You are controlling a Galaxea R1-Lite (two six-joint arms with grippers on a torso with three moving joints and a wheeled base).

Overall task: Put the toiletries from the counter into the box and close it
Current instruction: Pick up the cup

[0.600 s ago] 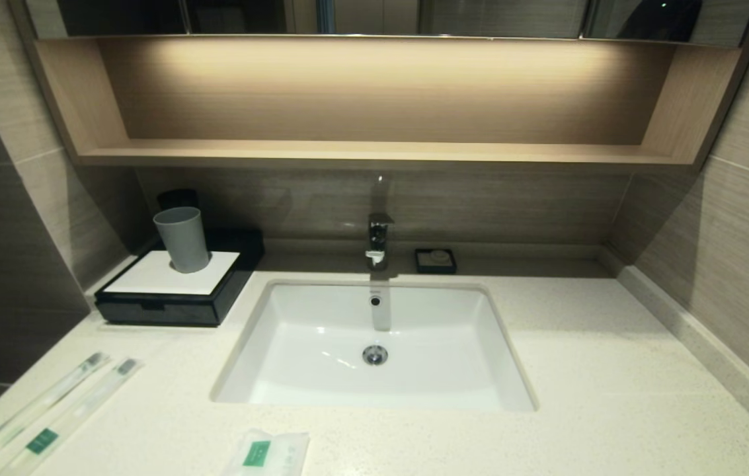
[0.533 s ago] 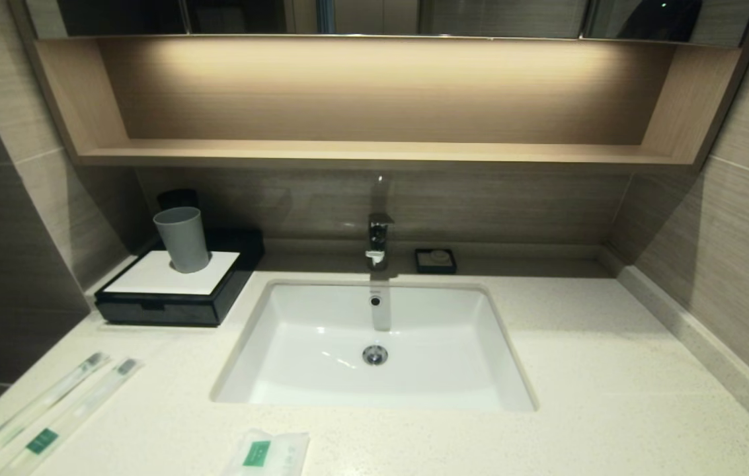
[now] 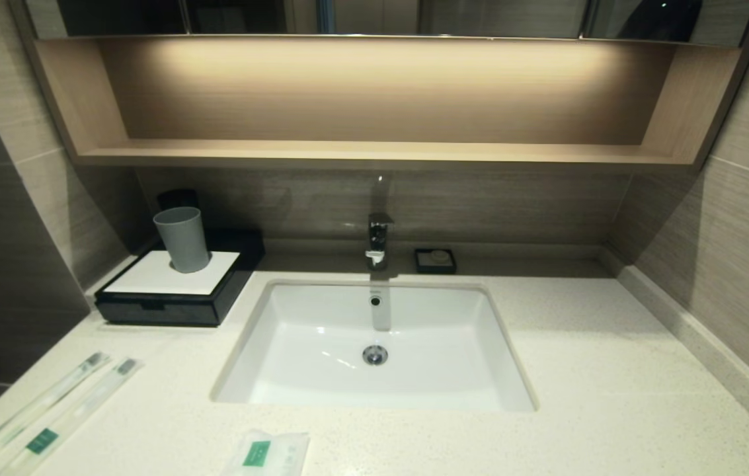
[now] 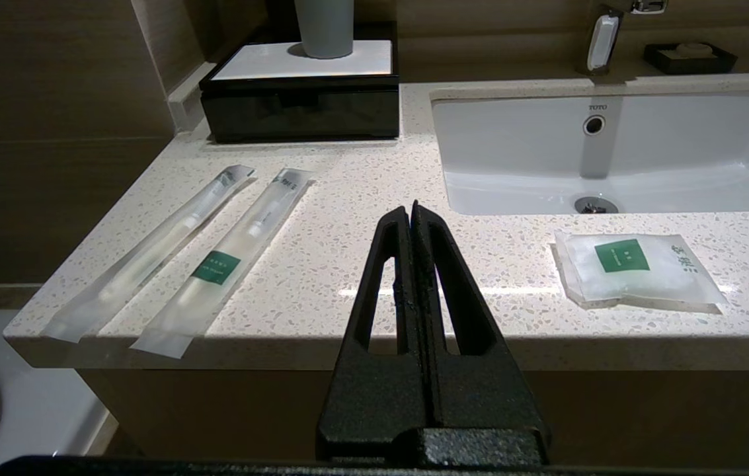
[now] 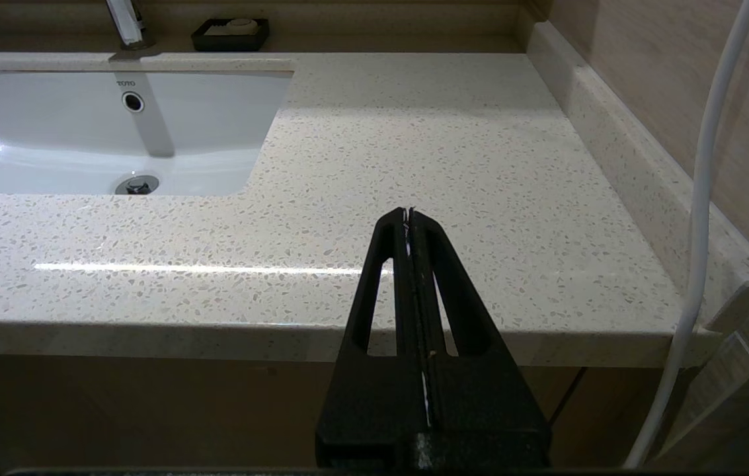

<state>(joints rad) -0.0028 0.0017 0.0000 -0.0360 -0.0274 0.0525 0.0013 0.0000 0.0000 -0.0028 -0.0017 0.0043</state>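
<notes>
Two clear-wrapped toothbrushes lie side by side on the counter at its front left corner. A flat white sachet with a green label lies at the front edge before the sink. The black box with a white top stands at the back left, its drawer pushed in. My left gripper is shut and empty, held off the counter's front edge between the toothbrushes and the sachet. My right gripper is shut and empty off the front edge on the right.
A grey cup stands on the box's white top. The white sink fills the counter's middle, with a tap and a small black soap dish behind it. A wooden shelf overhangs. A white cable hangs by the right wall.
</notes>
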